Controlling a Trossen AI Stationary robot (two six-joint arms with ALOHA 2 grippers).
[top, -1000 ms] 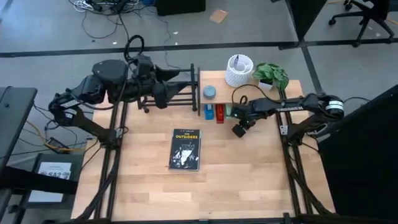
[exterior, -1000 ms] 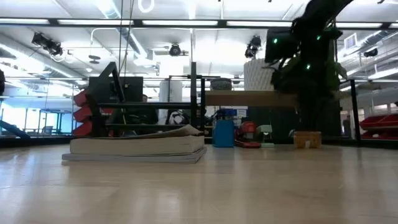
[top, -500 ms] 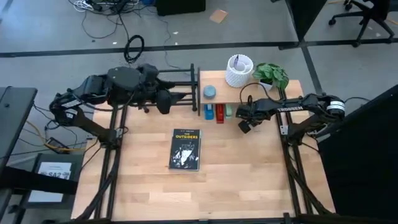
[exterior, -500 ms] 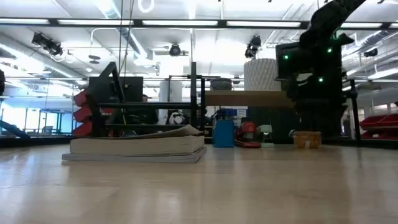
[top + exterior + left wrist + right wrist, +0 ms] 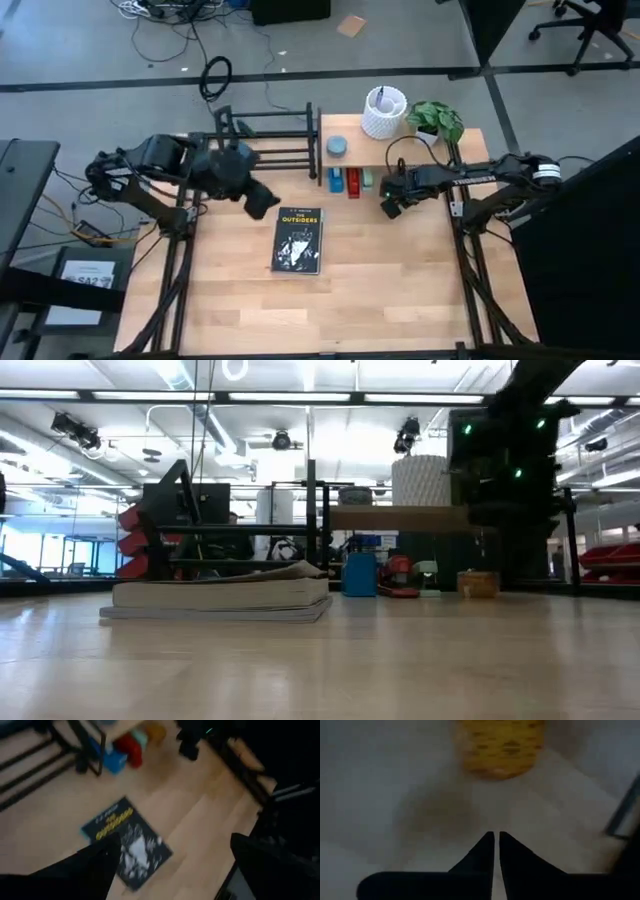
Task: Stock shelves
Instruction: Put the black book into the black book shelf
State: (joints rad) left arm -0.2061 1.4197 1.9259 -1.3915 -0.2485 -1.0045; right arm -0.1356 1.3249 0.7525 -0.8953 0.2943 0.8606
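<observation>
Left gripper (image 5: pixel 262 197) swung beside book (image 5: pixel 299 240) titled "The Outsiders".

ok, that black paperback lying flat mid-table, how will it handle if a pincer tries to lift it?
The black paperback book lies flat on the wooden tabletop, so there is probably little edge to grip. Its top cover curls up in the low view, so it is likely floppy and may sag or fan open. Pushing probably slides it.

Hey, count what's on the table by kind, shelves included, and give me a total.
Shelves: 2, black rack and wooden board shelf
Books: 1
Small items under the board: 4, blue, red, pale green, yellow
White holders: 1
Plants: 1
Blue-grey round items: 1
Total: 10
</observation>
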